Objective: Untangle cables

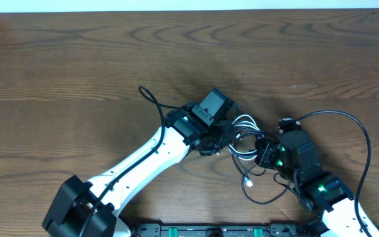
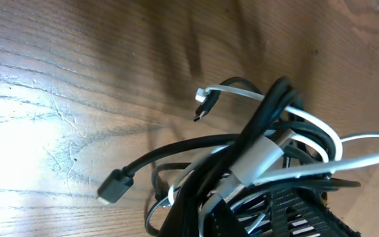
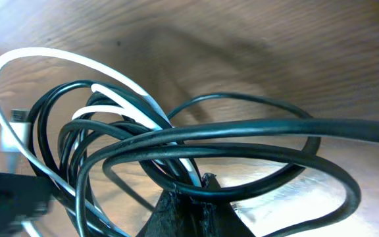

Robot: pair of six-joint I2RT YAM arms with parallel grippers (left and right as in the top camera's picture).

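Note:
The cables (image 1: 244, 125), black cords and one white one, are held up bunched in loops above the table's middle, between both grippers. My left gripper (image 1: 224, 137) reaches in from the left and is shut on the bundle (image 2: 262, 141). The dark fingers (image 2: 295, 210) clamp black and white strands. A black plug (image 2: 114, 186) and a white plug (image 2: 206, 104) stick out free over the wood. My right gripper (image 1: 260, 150) comes in from the right and is shut (image 3: 199, 197) on a black cable loop (image 3: 242, 125). The white cable (image 3: 51, 58) arcs at the left.
A loose white cable end (image 1: 249, 183) trails toward the front edge. The right arm's thick black wire (image 1: 364, 141) loops out to the right, and the left arm's wire (image 1: 151, 99) curls behind its wrist. Wooden table (image 1: 77, 66) all around.

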